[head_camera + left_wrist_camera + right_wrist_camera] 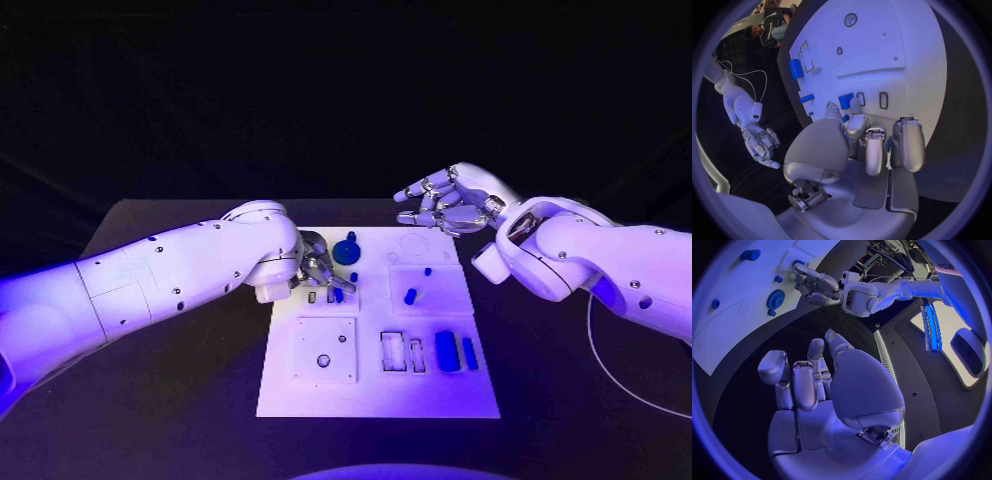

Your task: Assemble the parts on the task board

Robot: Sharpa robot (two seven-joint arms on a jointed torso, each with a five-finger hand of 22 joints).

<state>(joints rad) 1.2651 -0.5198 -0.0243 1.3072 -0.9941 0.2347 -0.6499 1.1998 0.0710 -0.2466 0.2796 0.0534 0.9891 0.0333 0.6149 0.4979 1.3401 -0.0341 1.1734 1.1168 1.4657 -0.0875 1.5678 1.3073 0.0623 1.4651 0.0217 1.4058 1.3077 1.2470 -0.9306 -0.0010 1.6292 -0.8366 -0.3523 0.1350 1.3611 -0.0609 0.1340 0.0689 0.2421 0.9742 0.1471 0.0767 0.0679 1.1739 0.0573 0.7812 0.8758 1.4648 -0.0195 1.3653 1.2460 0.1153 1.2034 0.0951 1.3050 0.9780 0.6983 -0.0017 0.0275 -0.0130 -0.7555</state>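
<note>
At the left we see the left hand (315,270) hovering over the white board (378,395) near its upper left corner, fingers curled down around a small blue piece (846,100); whether it truly grips it we cannot tell. Just beside it stands a blue gear (348,250). Lower on the board lie two blue bars (456,351). At the right, the right hand (449,207) hovers above the board's far edge, fingers spread, holding nothing.

Some lettering can be partly read at the top right of the right wrist view.
</note>
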